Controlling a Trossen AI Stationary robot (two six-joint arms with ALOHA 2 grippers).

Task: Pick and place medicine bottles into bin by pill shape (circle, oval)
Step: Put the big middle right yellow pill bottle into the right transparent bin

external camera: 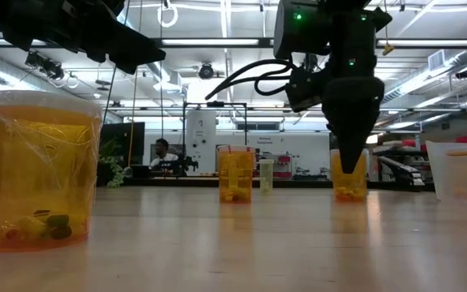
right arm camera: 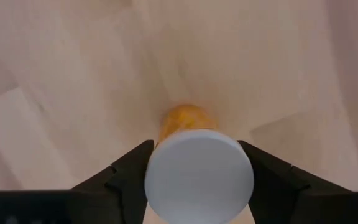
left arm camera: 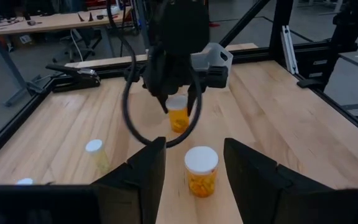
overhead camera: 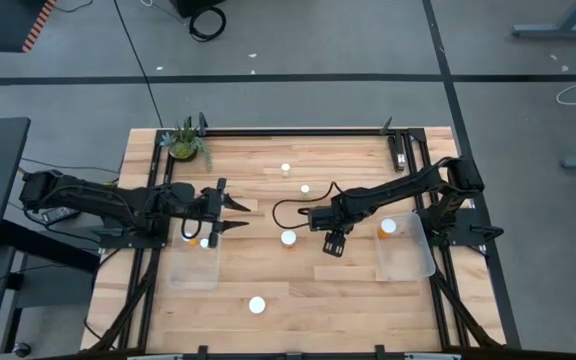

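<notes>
While the right gripper (right arm camera: 197, 177) pointed down at the middle of the wooden table (overhead camera: 358, 300), its fingers (right arm camera: 126, 174) flanked the white cap of an upright amber bottle (right arm camera: 197, 168), right against it. The left gripper (overhead camera: 230, 216) hung open and empty beside the left bin (overhead camera: 194, 270).

Looks like a robotics lab or industrial workshop. Seen from above, a wooden table (overhead camera: 298, 290) edged with a black metal frame (overhead camera: 298, 131) stands on a grey concrete floor (overhead camera: 298, 50) crossed by dark tape lines, cables trailing over it. At table height, opens onto a large hall: long rows of ceiling strip lights (external camera: 217, 55), exposed overhead pipework, machines and benches in the background, and a person (external camera: 162, 152) seated far off at a workstation.
</notes>
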